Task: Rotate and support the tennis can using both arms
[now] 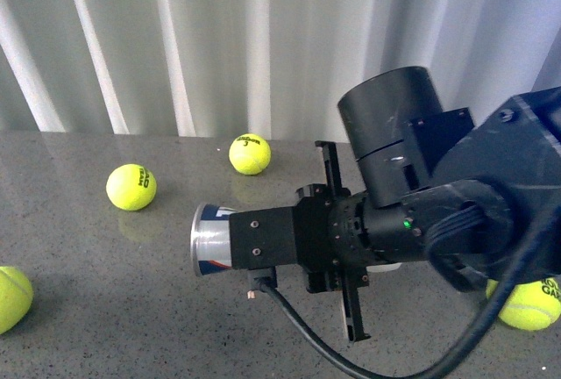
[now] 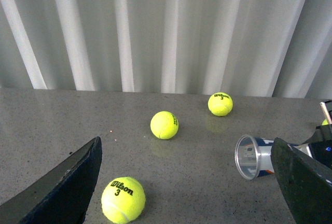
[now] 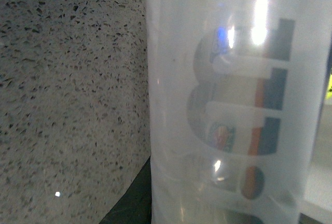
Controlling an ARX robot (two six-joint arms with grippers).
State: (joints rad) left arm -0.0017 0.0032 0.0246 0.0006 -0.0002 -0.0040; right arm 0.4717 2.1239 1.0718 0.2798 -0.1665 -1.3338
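Tennis can [image 1: 212,240] lay horizontal, mostly hidden by the right arm [image 1: 421,212], finger state there untellable; four yellow balls [image 1: 250,153] dotted the desk [image 1: 105,335] around it; left fingers [image 2: 62,187] stood spread.

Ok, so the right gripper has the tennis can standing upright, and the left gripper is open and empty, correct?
Not upright. The front view shows the tennis can lying horizontal, its open end toward the robot's left. The rest holds: the right gripper grips it, and the left gripper is open and empty.
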